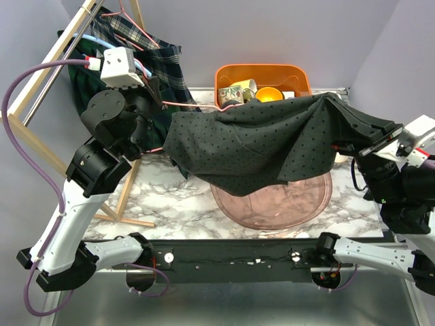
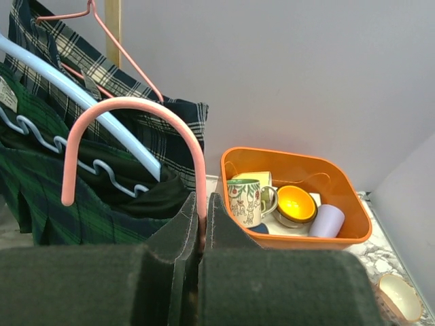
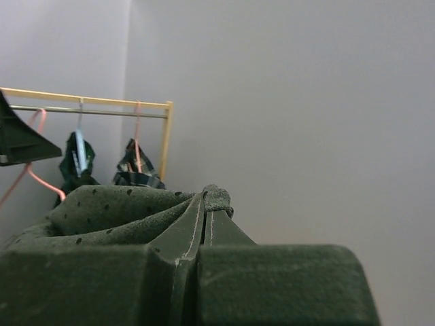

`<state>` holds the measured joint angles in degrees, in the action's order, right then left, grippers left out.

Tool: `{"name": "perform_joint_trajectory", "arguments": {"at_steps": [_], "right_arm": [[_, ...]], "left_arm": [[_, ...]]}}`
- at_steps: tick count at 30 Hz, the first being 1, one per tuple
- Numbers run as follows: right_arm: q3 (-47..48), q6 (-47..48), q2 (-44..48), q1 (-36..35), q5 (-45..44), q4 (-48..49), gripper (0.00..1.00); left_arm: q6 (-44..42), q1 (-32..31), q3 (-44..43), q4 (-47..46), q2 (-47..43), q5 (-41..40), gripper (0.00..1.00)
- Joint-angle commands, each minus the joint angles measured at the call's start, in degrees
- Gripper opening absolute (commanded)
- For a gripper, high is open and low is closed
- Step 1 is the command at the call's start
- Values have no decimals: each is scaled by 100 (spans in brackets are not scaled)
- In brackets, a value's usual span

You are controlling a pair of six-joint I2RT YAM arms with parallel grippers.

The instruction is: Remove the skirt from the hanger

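Left hand high, jaws tight together; right hand far to the right, jaws likewise tight

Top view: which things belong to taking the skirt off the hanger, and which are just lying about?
Job: dotted skirt, pink hanger.
Lying about: orange bin, mug, plaid skirts, pink basin, wooden rack.

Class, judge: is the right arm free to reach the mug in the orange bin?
Probably not. Its fingers are shut on the dotted skirt, which stretches across the near side of the orange bin holding the mug; it would have to let go first.
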<state>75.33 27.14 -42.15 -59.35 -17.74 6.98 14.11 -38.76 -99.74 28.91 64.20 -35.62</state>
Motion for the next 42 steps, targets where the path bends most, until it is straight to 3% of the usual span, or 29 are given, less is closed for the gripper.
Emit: {"name": "perform_joint_trajectory", "arguments": {"at_steps": [1,3,4,5,8,14,20,23,26,27,30,33,38,39,42], "right_arm": [[104,855,734,64,-1487,1772,1],[454,96,674,64,-762,346,1],[1057,-180,551,55,-192,-375,1],[1376,-408,411,64,1371,-1548,1],[2080,-1191,-405,55,3680,-2470,1],[2293,-2589,-1629,64,6059,-1896,1],[3075,-3328,-2402,64,7255,-1894,1],[2953,-3846,-2360,55,7862,-1107,1],[2628,-4741,-2140,64,7987,53,1],[2514,-5214,-1887,55,7761,1015,1],[2346,-5692,-1456,55,6928,2241,1],[2407,-5606,-1165,64,6041,2771,1],[2706,-4289,-751,55,4869,1668,1],[2889,-3591,-733,64,4485,918,1],[2848,-2394,-716,55,3546,-73,1]], "left_arm": [[-813,123,-80,405,-110,-833,0],[-734,123,-168,432,-66,-728,0],[-673,123,-255,423,-66,-606,0],[-525,123,-300,414,-31,-326,0],[-199,123,-519,405,83,184,0],[276,123,-880,318,241,863,0],[417,123,-898,265,408,854,0],[452,123,-898,300,513,697,0],[313,123,-758,370,619,285,0],[277,132,-679,361,620,196,0],[128,123,-275,221,576,-129,0],[22,123,42,80,567,-314,0],[4,132,148,115,576,-297,0],[13,132,157,141,541,-262,0],[-92,132,253,72,348,-34,0]]}}
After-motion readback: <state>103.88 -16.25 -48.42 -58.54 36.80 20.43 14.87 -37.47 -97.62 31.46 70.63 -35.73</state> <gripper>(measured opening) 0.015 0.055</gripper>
